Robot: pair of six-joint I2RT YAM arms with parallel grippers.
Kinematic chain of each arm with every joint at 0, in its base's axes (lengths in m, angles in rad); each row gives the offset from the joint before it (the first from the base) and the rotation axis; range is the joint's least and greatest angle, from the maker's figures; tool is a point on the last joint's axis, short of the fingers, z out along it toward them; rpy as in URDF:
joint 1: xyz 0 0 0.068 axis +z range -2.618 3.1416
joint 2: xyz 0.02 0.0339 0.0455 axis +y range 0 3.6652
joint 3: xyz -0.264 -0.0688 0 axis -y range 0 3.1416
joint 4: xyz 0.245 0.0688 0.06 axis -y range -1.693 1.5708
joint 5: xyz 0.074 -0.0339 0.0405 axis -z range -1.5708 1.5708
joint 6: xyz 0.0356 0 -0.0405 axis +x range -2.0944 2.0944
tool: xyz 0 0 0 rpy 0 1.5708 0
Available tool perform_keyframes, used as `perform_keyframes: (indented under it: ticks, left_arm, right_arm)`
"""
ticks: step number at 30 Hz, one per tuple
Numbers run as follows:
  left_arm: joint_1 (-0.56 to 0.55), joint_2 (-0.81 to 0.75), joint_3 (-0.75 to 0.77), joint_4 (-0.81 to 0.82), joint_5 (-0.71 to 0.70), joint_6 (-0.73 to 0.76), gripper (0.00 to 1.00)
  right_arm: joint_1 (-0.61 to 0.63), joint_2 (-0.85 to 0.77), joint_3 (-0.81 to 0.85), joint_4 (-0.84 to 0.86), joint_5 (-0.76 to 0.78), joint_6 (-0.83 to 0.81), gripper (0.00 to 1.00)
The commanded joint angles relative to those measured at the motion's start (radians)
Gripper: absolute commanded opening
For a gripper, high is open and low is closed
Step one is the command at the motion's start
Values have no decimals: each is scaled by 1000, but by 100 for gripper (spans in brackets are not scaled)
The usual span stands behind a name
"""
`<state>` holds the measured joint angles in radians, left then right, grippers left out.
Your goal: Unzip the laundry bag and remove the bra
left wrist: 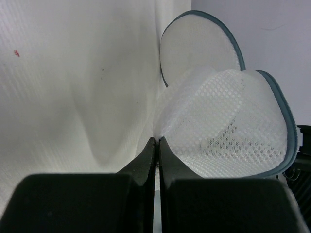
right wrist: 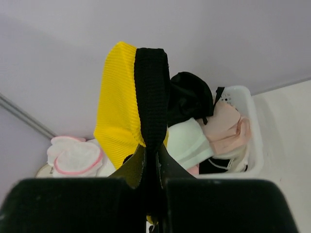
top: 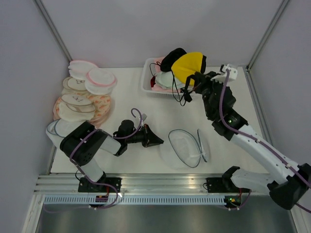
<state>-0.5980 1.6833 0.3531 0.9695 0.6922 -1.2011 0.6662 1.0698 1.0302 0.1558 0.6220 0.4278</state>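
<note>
**Bra (top: 187,65) out of bag (top: 187,145), hanging over basket (top: 147,77) at table's 1 o'clock.**
R gripper (right wrist: 151,155) pinched tight on the bra's black edge band, yellow cup dangling free. Bag lies unzipped and gaping at 6 o'clock near the front edge. L gripper (left wrist: 156,145) has jaws pressed together, apparently nipping mesh at the bag's 9 o'clock side. Est. handling: bra light and soft, padded cup springy, straps floppy and likely to snag on other garments in the basket. The band is prob. the firmest spot to hold. Bag mesh flimsy and slippy, so the zipper rim gives a surer grip.
</note>
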Motion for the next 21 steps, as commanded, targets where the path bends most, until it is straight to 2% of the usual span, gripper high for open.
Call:
perform_keyframes:
  ticks: [1, 6, 11, 13, 14, 16, 19, 21]
  left_arm:
    - [-5, -65, -6, -24, 27, 58, 2]
    - [-6, -118, -5, -71, 32, 67, 2]
    - [-5, -180, -9, -118, 30, 72, 2]
    - [-3, -195, -16, -127, 32, 72, 2]
    - [-3, -217, -19, -132, 30, 72, 2]
    - [-2, -241, -29, -152, 29, 74, 2]
    - [6, -295, -42, -201, 17, 90, 2]
    - [10, -330, -43, -230, 10, 104, 2]
  right_arm:
    - [-100, 151, 172, -38, -157, -46, 0]
    - [-224, 442, 391, -53, -382, -37, 0]
    - [-295, 753, 672, -113, -493, 0, 0]
    - [-301, 843, 808, -186, -504, 12, 1]
    - [-304, 937, 861, -223, -498, 9, 0]
    - [-303, 1071, 1014, -378, -437, 23, 0]
    - [-300, 1180, 1137, -554, -358, 22, 1]
    - [-300, 1260, 1153, -627, -302, 16, 0]
